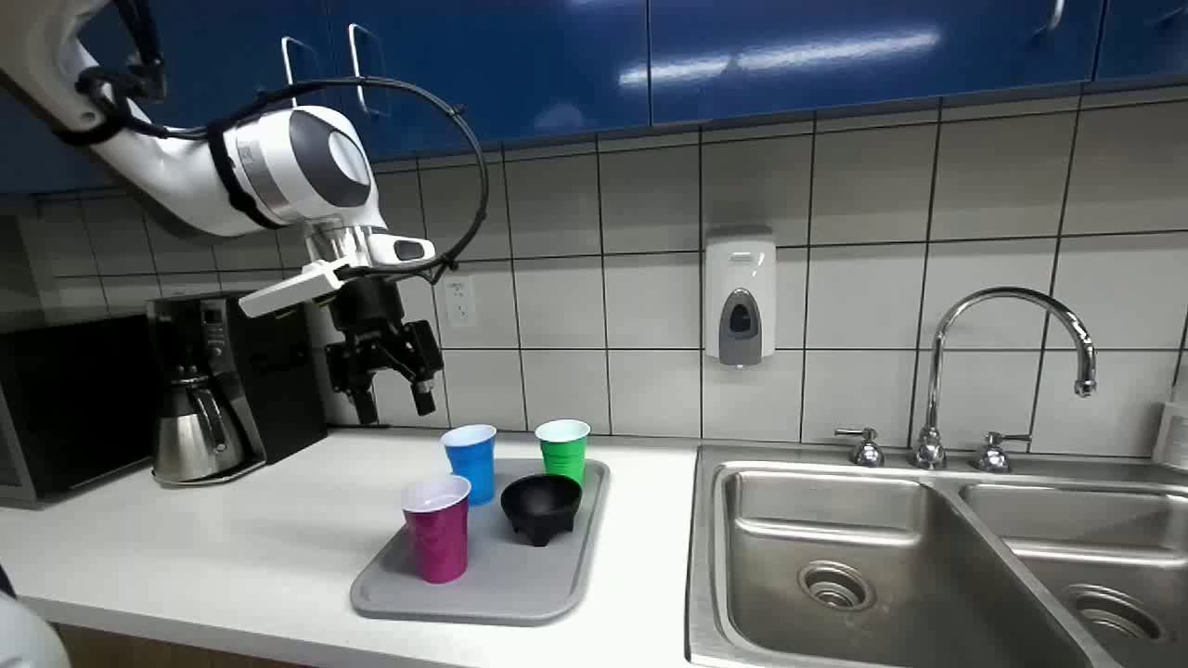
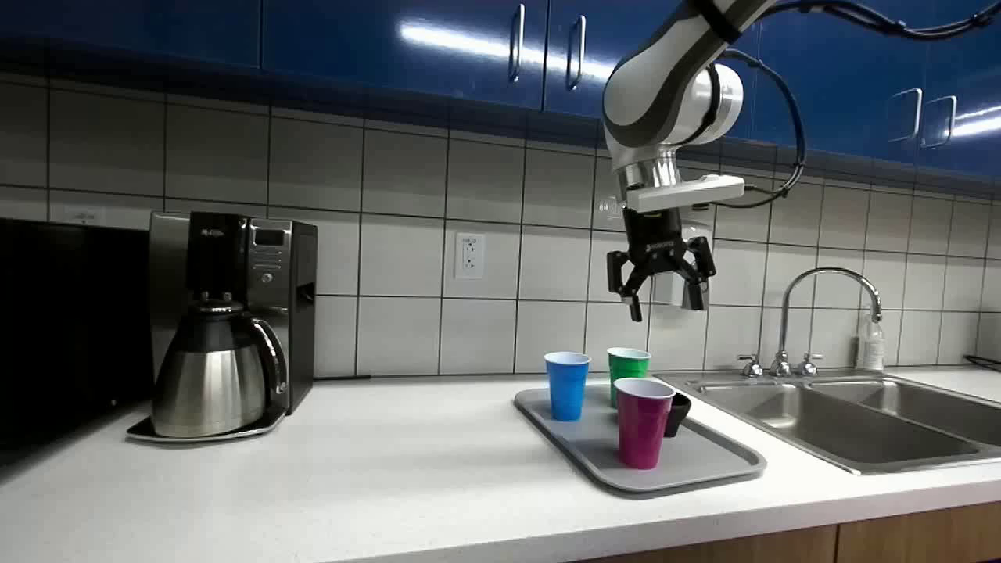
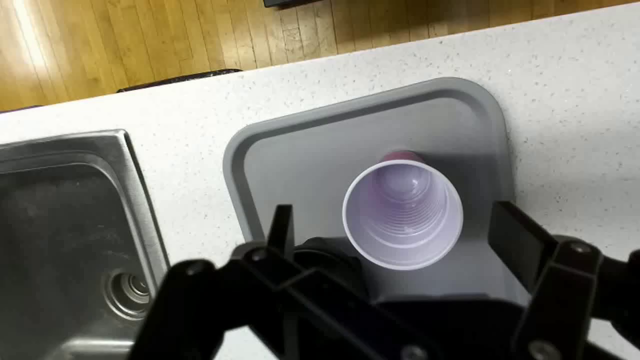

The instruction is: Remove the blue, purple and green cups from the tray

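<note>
The purple cup (image 1: pixel 440 538) stands upright on the near part of the grey tray (image 1: pixel 483 608) and also shows in an exterior view (image 2: pixel 643 430). The wrist view looks into its white inside (image 3: pixel 403 215). The blue cup (image 1: pixel 473 468) (image 2: pixel 566 391) and the green cup (image 1: pixel 563 455) (image 2: pixel 626 371) stand upright on the tray's far part. Both are hidden in the wrist view. My gripper (image 1: pixel 396 408) (image 2: pixel 665 307) (image 3: pixel 392 215) is open and empty, well above the tray. In the wrist view the purple cup's rim appears between the fingers, lower down and not touched.
A black footed bowl (image 1: pixel 540 506) stands on the tray close to the cups. A steel sink (image 1: pixel 826 547) with a tall faucet (image 1: pixel 1012 297) lies beside the tray. A coffee maker (image 2: pixel 227 336) stands at the other end of the white counter (image 2: pixel 352 469). Blue cabinets (image 2: pixel 407 47) hang above.
</note>
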Robot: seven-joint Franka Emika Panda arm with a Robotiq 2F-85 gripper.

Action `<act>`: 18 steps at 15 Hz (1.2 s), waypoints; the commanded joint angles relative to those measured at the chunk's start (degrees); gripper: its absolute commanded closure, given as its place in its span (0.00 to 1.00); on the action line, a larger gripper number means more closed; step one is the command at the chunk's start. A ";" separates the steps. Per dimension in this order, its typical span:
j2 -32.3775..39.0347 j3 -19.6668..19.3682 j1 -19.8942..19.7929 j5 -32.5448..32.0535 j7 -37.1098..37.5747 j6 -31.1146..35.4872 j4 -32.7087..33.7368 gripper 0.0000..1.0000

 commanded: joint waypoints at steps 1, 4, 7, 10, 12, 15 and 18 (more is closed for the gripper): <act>0.09 -1.39 1.44 -0.28 0.22 -0.14 0.08 0.00; 0.09 -1.39 1.44 -0.28 0.21 -0.14 0.08 0.00; 0.12 -1.72 1.84 -0.95 -0.33 -0.23 0.11 0.00; 1.01 -1.71 2.03 -1.68 0.57 2.54 -0.19 0.00; 2.29 -1.69 2.19 -1.84 0.41 5.31 -0.22 0.00; 4.90 -1.73 2.38 -3.14 0.54 10.40 -0.14 0.00; 8.40 -2.08 2.56 -5.02 0.69 16.31 0.37 0.00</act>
